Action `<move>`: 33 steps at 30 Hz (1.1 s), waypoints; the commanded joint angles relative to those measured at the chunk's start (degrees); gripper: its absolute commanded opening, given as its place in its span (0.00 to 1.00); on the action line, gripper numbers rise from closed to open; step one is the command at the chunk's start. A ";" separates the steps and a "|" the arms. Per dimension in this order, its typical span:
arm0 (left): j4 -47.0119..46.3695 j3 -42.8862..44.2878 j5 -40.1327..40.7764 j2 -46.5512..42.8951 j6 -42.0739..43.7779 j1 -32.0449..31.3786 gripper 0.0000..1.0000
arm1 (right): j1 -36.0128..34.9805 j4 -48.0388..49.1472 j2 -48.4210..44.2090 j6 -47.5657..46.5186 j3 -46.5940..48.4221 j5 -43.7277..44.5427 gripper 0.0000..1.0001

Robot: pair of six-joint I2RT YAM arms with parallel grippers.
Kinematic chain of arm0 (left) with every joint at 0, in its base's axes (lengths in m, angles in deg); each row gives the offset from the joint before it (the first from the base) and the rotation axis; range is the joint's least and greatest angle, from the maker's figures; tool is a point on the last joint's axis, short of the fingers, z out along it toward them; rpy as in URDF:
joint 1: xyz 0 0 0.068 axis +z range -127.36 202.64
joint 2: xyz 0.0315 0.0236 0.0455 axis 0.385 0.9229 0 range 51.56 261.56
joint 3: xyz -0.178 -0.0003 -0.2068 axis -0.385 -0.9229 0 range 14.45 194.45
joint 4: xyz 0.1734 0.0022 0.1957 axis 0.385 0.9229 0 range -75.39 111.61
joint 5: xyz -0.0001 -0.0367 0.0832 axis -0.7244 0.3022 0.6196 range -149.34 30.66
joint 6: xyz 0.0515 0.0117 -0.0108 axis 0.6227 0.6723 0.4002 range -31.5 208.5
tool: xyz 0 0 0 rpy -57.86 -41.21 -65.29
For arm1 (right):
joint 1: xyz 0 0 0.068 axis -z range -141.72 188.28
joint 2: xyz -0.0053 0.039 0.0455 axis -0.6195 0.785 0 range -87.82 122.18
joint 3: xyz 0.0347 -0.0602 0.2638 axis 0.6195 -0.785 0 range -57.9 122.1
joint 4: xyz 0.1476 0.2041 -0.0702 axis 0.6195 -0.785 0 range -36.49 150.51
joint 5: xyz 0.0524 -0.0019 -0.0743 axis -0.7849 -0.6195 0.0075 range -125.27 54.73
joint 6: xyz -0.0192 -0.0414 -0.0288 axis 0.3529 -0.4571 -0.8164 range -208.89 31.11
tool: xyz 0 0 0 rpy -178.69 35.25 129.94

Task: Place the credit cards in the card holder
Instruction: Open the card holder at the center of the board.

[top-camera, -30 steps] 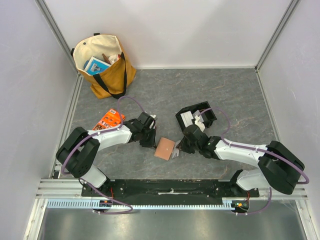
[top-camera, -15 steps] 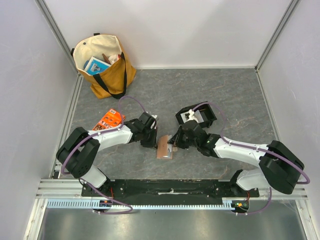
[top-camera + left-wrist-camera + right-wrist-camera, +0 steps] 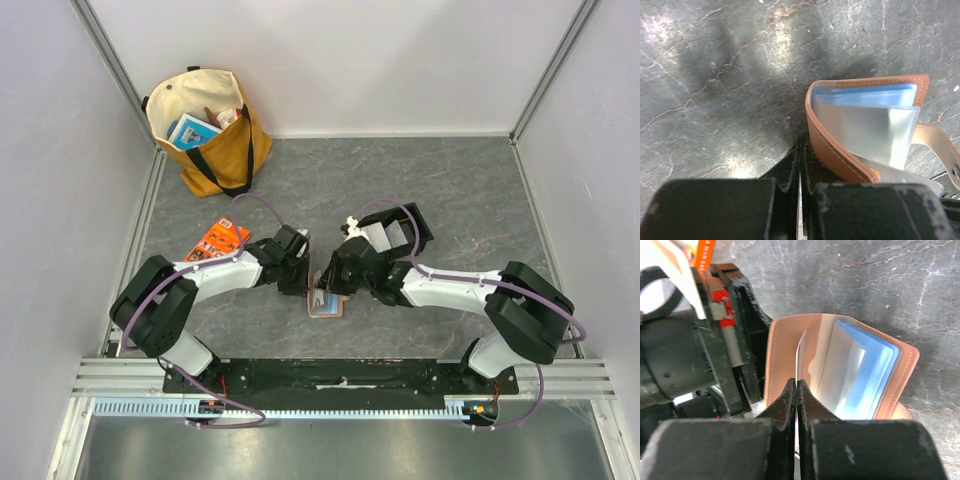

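Observation:
The tan-brown card holder (image 3: pixel 327 304) lies open on the grey table between my two grippers. Its light-blue and clear inner leaves (image 3: pixel 865 125) fan upward. My right gripper (image 3: pixel 796 386) is shut on a thin pale leaf (image 3: pixel 797 355) standing edge-on inside the card holder (image 3: pixel 785 355). My left gripper (image 3: pixel 800 150) is shut with nothing between its fingers, its tip against the outside of the brown cover (image 3: pixel 827 147). Seen from above, the left gripper (image 3: pixel 306 286) and right gripper (image 3: pixel 323 291) nearly meet. Pale credit cards (image 3: pixel 378 237) lie in the black tray, partly hidden by the right arm.
The black tray (image 3: pixel 412 226) sits behind the right arm. An orange printed packet (image 3: pixel 217 240) lies beside the left arm. A yellow and cream tote bag (image 3: pixel 208 130) stands at the back left. White walls enclose the table on three sides.
The right gripper has moved left over the card holder, swinging it from closed and flat to open and standing. The left gripper has barely moved.

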 commanded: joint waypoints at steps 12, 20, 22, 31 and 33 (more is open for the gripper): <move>2.37 -6.98 4.06 -15.59 -4.94 9.05 0.22 | -6.73 -15.22 13.01 -6.74 13.77 8.00 0.00; 2.72 -8.12 1.33 -28.16 -7.48 10.19 0.70 | -7.70 -16.81 15.39 -7.01 15.45 9.50 0.00; 3.07 -7.51 0.81 -29.66 -8.01 10.11 0.77 | -7.61 -16.90 15.74 -7.18 15.80 9.23 0.00; 5.09 -8.65 -1.48 -29.05 -8.63 10.11 0.76 | -7.70 -17.34 15.92 -7.10 16.24 9.67 0.00; 6.67 -9.61 -0.34 -30.01 -8.54 10.02 0.75 | -7.70 -17.34 16.01 -7.10 16.42 9.67 0.00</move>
